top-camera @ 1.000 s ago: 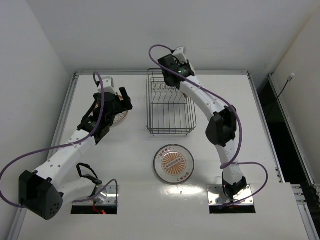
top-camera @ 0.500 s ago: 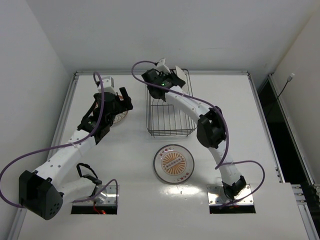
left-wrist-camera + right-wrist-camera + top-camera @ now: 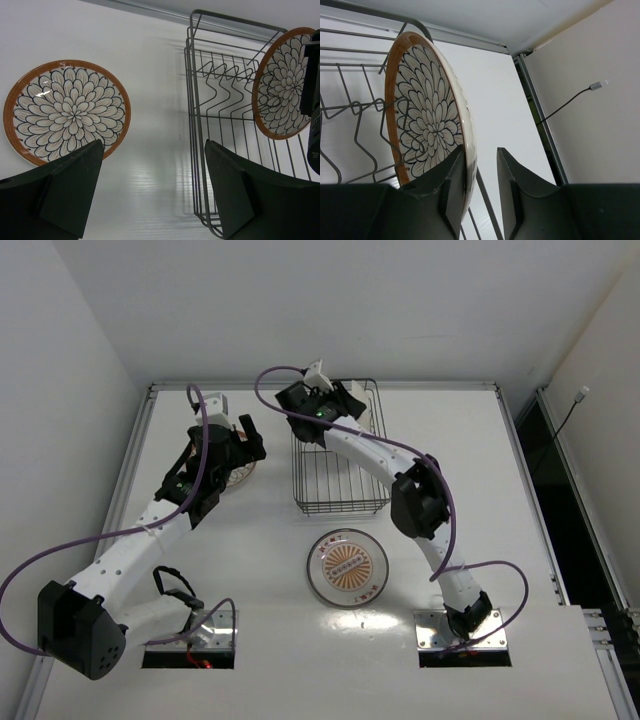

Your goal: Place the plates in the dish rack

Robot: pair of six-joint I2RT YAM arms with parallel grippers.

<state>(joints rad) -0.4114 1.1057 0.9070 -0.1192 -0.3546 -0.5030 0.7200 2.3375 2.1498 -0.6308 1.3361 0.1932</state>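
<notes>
table point(image 3: 500, 490): carries the dish rack and two flat plates; arm bases at its near edge
dish rack point(image 3: 340, 465): far centre of table, long side running near to far
left plate point(image 3: 65, 111): flat on table, left of rack, apart from it
near plate point(image 3: 347, 568): flat on table, in front of rack's near end, apart from it
rack plate point(image 3: 432, 120): on edge, tilted, at rack's far right part, tines beside its face
left gripper point(image 3: 154, 165): above table between left plate and rack, one finger over left plate's edge
right gripper point(image 3: 481, 172): over rack's far end, rack plate's rim between its fingers
</notes>
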